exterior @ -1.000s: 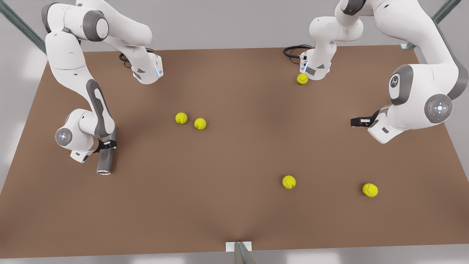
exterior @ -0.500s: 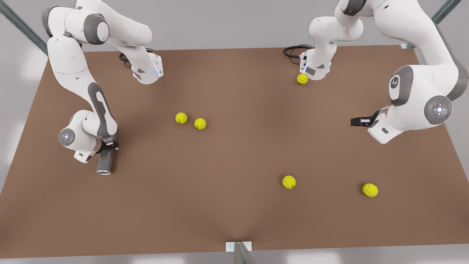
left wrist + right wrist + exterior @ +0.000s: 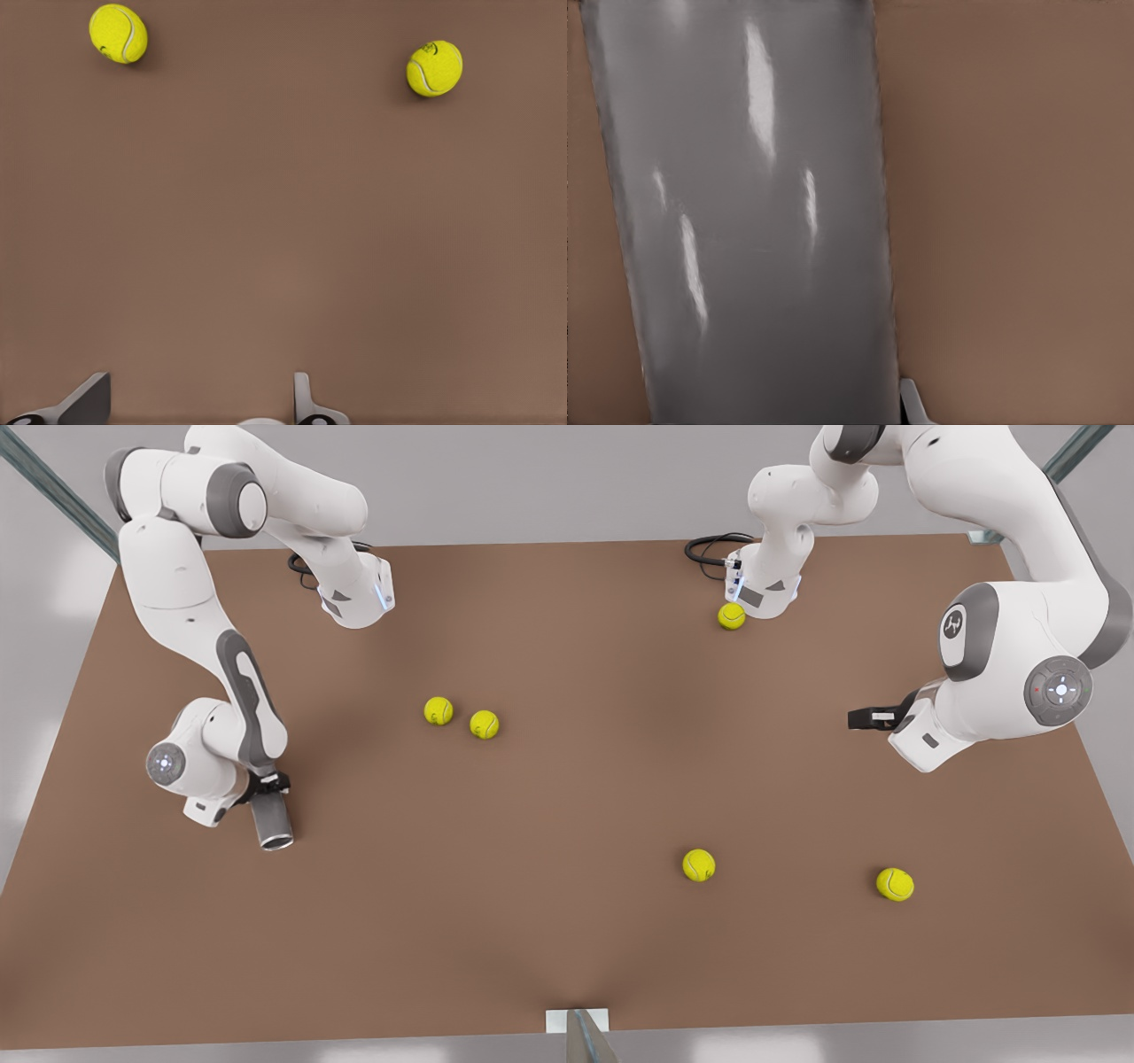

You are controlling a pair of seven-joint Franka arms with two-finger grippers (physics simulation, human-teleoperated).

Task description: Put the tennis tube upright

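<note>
So the right gripper (image 3: 264, 786) is clamped on the tennis tube (image 3: 274, 822), tilted at the front view's left, silvery rim outward. Left gripper (image 3: 864, 718) waits, fingers apart.

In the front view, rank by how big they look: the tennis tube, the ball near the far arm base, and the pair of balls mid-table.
1. Tennis tube, clearly largest.
2. The far ball and the two mid-table balls look alike; no ranking.

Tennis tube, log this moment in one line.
tennis tube: tilted, held | right gripper: shut on it | left gripper: open, waiting
</note>
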